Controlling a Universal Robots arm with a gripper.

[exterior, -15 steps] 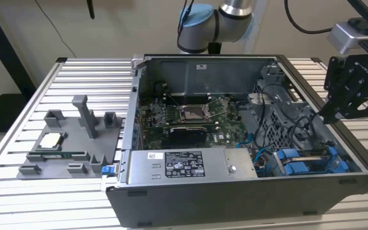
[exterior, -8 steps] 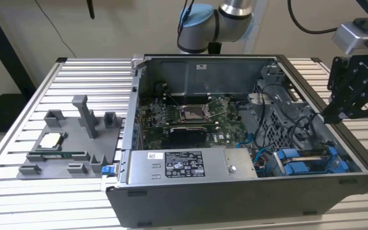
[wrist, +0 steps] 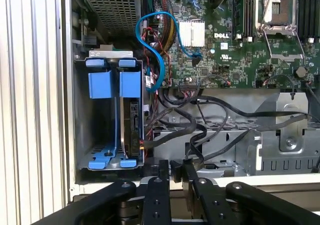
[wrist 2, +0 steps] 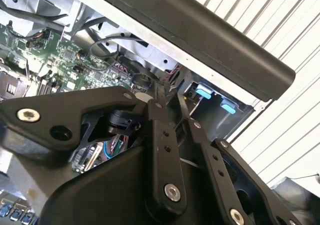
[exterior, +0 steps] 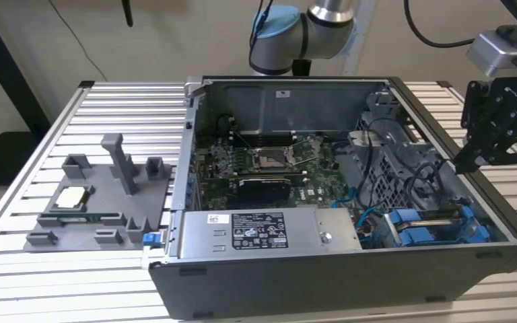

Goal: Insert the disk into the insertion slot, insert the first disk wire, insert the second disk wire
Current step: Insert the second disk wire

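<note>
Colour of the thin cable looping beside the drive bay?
Light blue cable, clearest in first wrist view.

case (exterior: 330, 282): matt grey metal | disk carrier (wrist: 131, 82): glossy blue plastic | table (exterior: 7, 282): ribbed bare metal

A ribbed metal table (exterior: 25, 128) carries an open computer case (exterior: 330, 282) lying on its side. A green motherboard (exterior: 240, 171) lies flat inside it, with a metal-framed processor socket (exterior: 269, 159) near the middle. A silver power supply (exterior: 258, 232) bearing a white and black label sits against the case's near wall. In the first wrist view, a small white finned block (wrist: 192, 33) stands on the board. On the exterior view's left, just beside the case, lies a grey moulded holder (exterior: 106, 202) with upright posts; a square chip (exterior: 70, 197) rests in it.
</note>
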